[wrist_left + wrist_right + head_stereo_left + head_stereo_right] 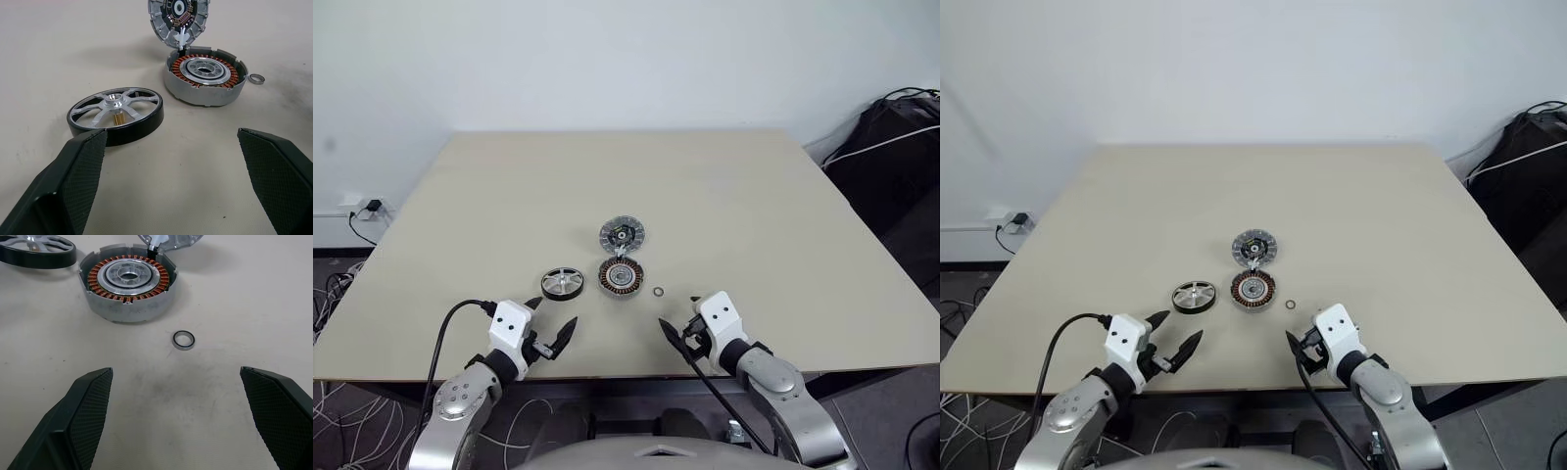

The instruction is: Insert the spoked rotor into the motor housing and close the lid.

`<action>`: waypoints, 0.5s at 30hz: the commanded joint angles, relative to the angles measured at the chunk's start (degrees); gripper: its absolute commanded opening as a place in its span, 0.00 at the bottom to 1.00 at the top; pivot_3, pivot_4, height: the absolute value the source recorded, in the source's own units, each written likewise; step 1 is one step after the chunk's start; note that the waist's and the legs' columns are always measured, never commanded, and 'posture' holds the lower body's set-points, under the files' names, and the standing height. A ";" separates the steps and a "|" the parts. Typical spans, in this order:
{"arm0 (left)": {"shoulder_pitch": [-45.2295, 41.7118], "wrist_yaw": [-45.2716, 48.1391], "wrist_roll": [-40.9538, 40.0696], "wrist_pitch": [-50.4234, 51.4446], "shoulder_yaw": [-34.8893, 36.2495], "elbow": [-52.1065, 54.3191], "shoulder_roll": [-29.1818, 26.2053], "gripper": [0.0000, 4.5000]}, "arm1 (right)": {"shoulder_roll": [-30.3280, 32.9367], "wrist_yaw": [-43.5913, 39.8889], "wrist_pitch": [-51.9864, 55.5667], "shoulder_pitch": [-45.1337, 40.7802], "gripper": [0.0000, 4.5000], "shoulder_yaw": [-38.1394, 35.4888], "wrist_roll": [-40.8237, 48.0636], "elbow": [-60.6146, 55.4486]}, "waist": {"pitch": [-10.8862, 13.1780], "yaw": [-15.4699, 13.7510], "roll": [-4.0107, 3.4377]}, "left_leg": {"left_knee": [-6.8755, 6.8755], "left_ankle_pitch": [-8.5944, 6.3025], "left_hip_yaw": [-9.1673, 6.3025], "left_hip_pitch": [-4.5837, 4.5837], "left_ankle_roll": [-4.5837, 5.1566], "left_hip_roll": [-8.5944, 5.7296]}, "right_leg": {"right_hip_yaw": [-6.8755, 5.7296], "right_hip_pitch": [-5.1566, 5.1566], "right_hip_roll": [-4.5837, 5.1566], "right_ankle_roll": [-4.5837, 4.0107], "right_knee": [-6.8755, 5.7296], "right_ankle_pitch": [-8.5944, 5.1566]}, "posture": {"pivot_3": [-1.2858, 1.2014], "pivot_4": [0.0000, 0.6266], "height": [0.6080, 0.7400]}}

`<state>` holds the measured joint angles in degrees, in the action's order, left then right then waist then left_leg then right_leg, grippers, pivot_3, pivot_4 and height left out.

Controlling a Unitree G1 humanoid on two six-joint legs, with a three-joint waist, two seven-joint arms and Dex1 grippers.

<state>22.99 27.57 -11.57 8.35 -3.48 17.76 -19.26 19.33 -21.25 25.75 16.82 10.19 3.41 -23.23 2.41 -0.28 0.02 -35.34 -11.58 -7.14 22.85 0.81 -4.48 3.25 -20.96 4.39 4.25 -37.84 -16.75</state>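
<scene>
Centrally on the beige table (754, 196) lies the spoked rotor (562, 283), flat and left of the motor housing (622, 277), a small gap between them. Just beyond the housing, touching its far rim, lies the lid (622, 235), opened back. A small metal ring (659, 292) rests just right of the housing. Nearer, the left gripper (551, 329) and right gripper (683, 329) hover with fingers spread wide, holding nothing.
</scene>
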 commanded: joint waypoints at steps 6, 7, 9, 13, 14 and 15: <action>-0.70 -0.22 -0.11 -0.02 -0.29 2.18 0.27 1.00 | -0.60 0.28 0.63 -0.88 0.99 -0.99 0.85 -0.88 | 0.00 0.00 0.00 | 0.00 0.00 0.00 0.00 0.00 0.00 | 0.00 0.00 0.00 0.00 0.00 0.00 | 0.52 0.00 1.00; -0.78 -0.26 -0.13 0.16 -0.30 2.34 0.26 1.00 | -0.66 0.28 0.72 -0.97 0.99 -1.02 0.86 -0.82 | 0.00 0.00 0.00 | 0.00 0.00 0.00 0.00 0.00 0.00 | 0.00 0.00 0.00 0.00 0.00 0.00 | 0.52 0.00 1.00; -0.83 -0.42 -0.18 0.54 -0.31 2.81 0.27 1.00 | -0.98 0.45 0.97 -1.04 0.99 -1.26 1.06 -0.63 | 0.00 0.00 0.00 | 0.00 0.00 0.00 -0.01 0.00 0.00 | 0.00 0.00 0.00 0.00 0.00 0.00 | 0.52 0.00 1.00; -0.85 -0.52 -0.20 0.96 -0.31 3.23 0.30 1.00 | -2.45 1.93 1.65 -1.93 0.99 -1.71 0.91 0.79 | 0.00 0.02 0.00 | 0.00 0.00 0.00 -0.01 0.00 0.00 | 0.00 0.01 0.00 0.00 -0.01 0.00 | 0.52 0.00 1.00; -0.87 -0.52 -0.23 1.07 -0.28 3.32 0.31 1.00 | -2.88 2.41 1.89 -2.41 0.99 -1.72 0.71 1.35 | -0.01 0.07 0.01 | 0.00 0.00 0.00 -0.02 0.00 0.00 | 0.00 0.01 0.00 0.00 -0.01 0.00 | 0.52 0.00 1.00; -0.93 -0.56 -0.21 1.18 -0.30 3.38 0.32 1.00 | -3.32 3.42 2.36 -3.24 0.99 -1.50 -0.14 2.35 | -0.01 0.10 0.01 | 0.00 0.00 0.00 -0.02 0.00 0.00 | 0.01 0.01 -0.01 0.00 -0.03 0.00 | 0.52 0.00 1.00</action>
<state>22.78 27.34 -11.57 9.64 -3.70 18.08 -19.14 16.56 -19.26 27.82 15.16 9.41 3.77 -21.00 2.40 -0.19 0.03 -35.35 -11.58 -7.12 22.81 0.81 -4.47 3.26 -20.96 4.38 4.25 -37.88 -16.75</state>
